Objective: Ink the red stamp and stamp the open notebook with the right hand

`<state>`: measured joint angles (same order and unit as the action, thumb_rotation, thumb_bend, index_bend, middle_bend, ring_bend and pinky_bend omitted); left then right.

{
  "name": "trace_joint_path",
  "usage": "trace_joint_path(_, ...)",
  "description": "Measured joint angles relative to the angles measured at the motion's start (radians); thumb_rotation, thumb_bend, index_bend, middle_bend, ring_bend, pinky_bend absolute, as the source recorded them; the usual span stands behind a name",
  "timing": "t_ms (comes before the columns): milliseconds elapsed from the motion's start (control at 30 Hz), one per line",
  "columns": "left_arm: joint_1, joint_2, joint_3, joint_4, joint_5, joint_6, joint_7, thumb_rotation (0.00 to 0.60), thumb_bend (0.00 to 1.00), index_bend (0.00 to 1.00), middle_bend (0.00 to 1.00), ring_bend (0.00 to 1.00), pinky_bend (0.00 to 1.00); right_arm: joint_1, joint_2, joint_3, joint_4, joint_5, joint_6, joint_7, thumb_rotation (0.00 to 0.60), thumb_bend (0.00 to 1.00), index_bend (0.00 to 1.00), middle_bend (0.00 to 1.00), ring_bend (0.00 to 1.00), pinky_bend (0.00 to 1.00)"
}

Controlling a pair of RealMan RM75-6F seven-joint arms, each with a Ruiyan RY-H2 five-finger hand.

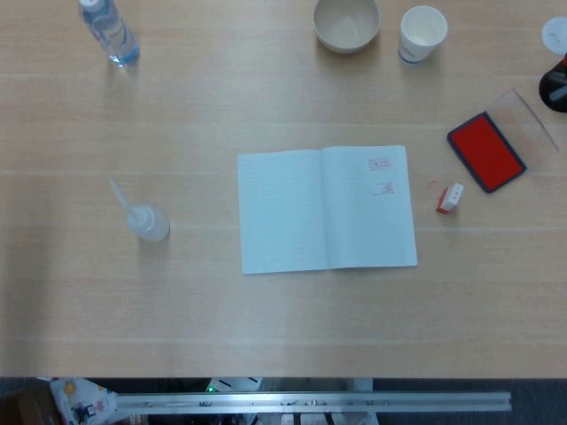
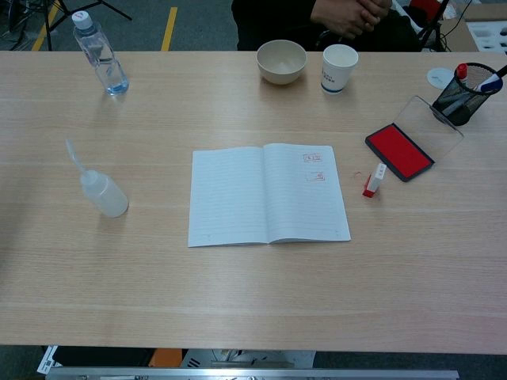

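The open notebook (image 1: 326, 209) (image 2: 267, 194) lies flat in the middle of the table, with two red stamp marks (image 1: 381, 175) (image 2: 314, 166) on its right page. The small red and white stamp (image 1: 449, 197) (image 2: 374, 180) lies on its side just right of the notebook, with a faint red mark on the table beside it. The red ink pad (image 1: 485, 150) (image 2: 398, 150) sits open further right, its clear lid (image 2: 434, 120) folded back. Neither hand shows in the head view or the chest view.
A water bottle (image 1: 108, 31) (image 2: 100, 52) stands at the far left. A squeeze bottle (image 1: 144, 219) (image 2: 100, 190) sits left of the notebook. A bowl (image 1: 346, 23) (image 2: 281, 61) and paper cup (image 1: 422, 34) (image 2: 339, 67) stand at the back, a pen holder (image 2: 466, 90) at the right.
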<state>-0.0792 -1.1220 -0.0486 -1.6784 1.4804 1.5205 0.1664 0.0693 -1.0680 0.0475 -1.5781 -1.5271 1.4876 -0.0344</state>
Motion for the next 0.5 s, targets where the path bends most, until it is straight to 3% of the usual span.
trace_joint_path(500,0.0,-0.002,0.005,-0.03,0.015,0.001,0.031,0.6,0.34,0.17,0.17,0.1,0.09,0.065,0.016,0.009,0.011,-0.053,-0.054,0.04,0.6,0.32,0.44,0.46,0.37,0.4)
